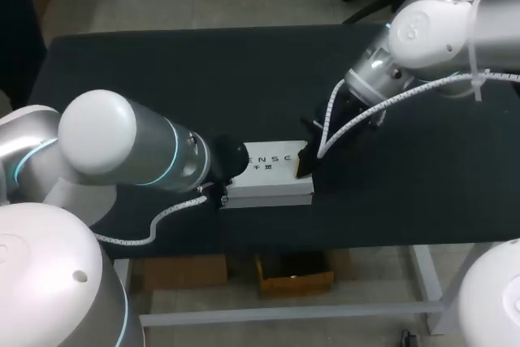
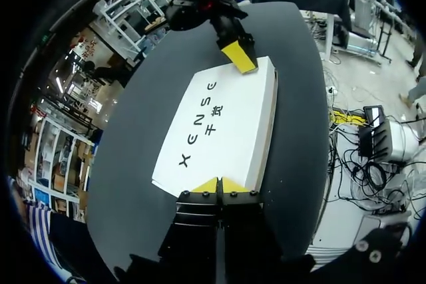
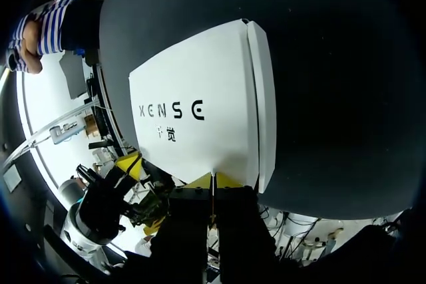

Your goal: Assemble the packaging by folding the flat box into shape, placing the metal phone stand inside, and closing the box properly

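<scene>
The black desk (image 1: 406, 201) carries the closed white box (image 1: 272, 184), lying flat between both arms. The left end effector (image 2: 219, 185) and right end effector (image 3: 213, 179), fingers together, each press the box end beneath them, probably to seat its flaps.

"What can't you make out from the head view?"

"Your left arm (image 1: 154, 148) covers the left end of the box (image 1: 272, 170) and hides the left gripper (image 2: 219, 184); the right gripper (image 1: 306, 164) is only a dark shape at the other end."

"And from the wrists?"

"The box's inside is hidden, so you cannot tell what it holds; each gripper's body blocks the near edge under it."
</scene>
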